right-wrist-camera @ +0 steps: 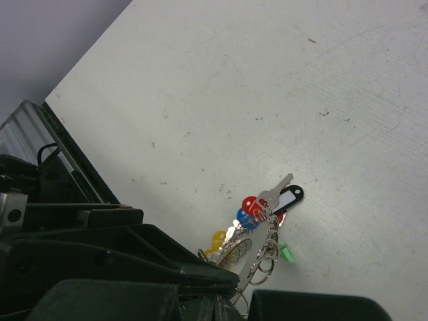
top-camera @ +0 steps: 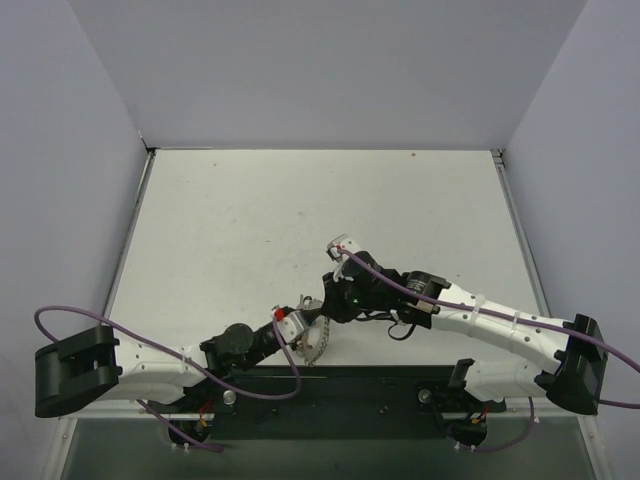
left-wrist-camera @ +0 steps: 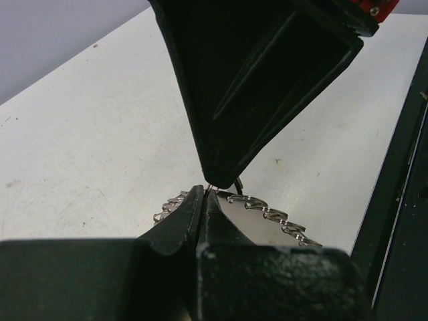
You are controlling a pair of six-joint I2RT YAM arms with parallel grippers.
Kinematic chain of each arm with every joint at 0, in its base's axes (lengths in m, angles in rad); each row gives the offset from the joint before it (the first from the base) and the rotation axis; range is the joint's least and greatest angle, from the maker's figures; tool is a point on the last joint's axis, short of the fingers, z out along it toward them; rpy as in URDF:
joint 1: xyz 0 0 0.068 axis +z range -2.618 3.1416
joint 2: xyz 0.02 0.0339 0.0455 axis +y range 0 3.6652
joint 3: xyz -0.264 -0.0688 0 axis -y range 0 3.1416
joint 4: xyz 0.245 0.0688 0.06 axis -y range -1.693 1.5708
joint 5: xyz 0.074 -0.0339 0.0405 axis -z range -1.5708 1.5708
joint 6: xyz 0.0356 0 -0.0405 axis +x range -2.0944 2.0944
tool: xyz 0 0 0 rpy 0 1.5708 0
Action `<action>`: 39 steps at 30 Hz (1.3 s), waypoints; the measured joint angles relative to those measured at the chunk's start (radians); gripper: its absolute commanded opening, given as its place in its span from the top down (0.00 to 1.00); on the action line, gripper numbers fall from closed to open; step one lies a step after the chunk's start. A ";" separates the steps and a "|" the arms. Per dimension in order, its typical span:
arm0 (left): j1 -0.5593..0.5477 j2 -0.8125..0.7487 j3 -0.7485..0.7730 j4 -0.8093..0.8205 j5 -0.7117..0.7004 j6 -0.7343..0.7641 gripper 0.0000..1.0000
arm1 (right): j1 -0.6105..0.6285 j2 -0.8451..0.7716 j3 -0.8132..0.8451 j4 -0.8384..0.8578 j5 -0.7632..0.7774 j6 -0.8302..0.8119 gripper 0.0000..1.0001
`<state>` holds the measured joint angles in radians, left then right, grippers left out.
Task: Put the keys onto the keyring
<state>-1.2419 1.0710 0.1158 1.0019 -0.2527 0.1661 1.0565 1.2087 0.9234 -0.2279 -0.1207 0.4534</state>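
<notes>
The table [top-camera: 300,200] fills the top view, and the two arms meet at its lower centre. There the right gripper [top-camera: 328,300] covers whatever it carries. Its own wrist view shows narrow jaws pinching small linked rings, cut off at the bottom edge. The left gripper [left-wrist-camera: 204,200] is clamped tight on the keyring [left-wrist-camera: 271,214], whose bumpy rim shows only as short arcs either side of the fingers. The rest is hidden behind that gripper. From above the keyring is a pale disc just below the left gripper. The keys [right-wrist-camera: 257,210] appear clearest in the right wrist view. They hang as a bunch from the links with red, blue, yellow and green heads, the green one blurred.
</notes>
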 measured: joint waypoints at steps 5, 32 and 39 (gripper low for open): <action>-0.015 0.011 0.025 -0.006 -0.013 0.014 1.00 | 0.008 -0.003 0.021 0.008 -0.023 0.011 1.00; -0.022 0.024 0.020 0.041 -0.073 0.044 1.00 | 0.019 -0.008 0.087 -0.045 -0.071 0.010 0.45; -0.022 0.010 0.013 0.097 -0.068 0.062 1.00 | 0.031 -0.069 0.087 -0.079 -0.056 -0.019 0.43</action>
<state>-1.2636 1.0809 0.1284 1.0985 -0.3202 0.2279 1.0878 1.1397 1.0103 -0.3069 -0.1772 0.4339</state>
